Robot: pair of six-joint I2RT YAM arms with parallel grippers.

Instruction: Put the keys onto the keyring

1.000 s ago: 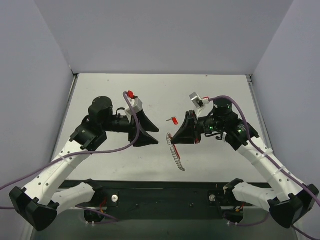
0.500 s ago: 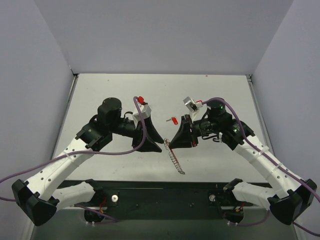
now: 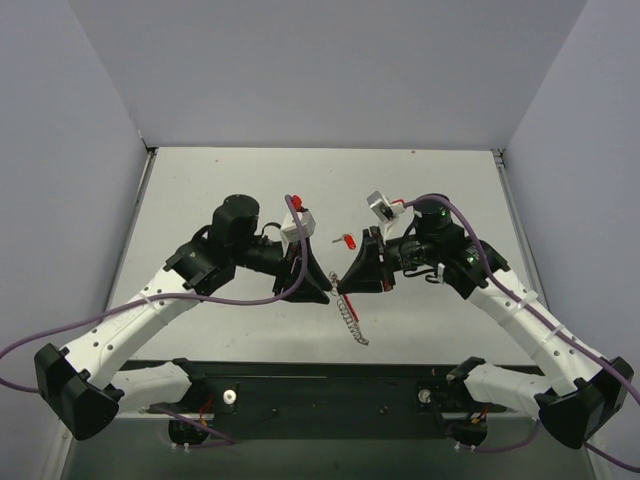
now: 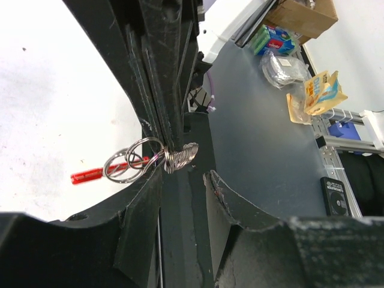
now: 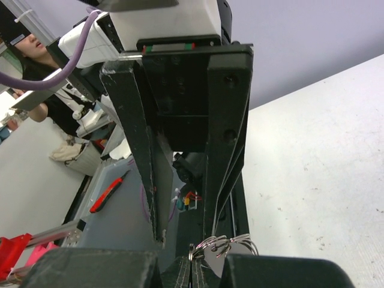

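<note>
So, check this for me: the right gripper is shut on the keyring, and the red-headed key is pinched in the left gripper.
The key is wrong. The top external view shows the red-headed key lying on the table beyond both grippers, and the left gripper is open with nothing in it. The rest stands.

**Key** (image 3: 348,241): one seen. Tiny, with a red head; the shaft is too small to make out from above. It lies flat on the bench (image 3: 220,190), near the keyring's held end, apart from it and not threaded on.

**Keyring** (image 3: 352,318): a thin grey-silver strand with a jagged edge and a short red stretch at its upper end. That end is pinched in the closed tips of the right end effector (image 3: 340,286). The strand trails toward the near edge. Whether its lower end rests on the bench cannot be told. Small silver loops (image 4: 127,163) overlap at the pinch.
</note>
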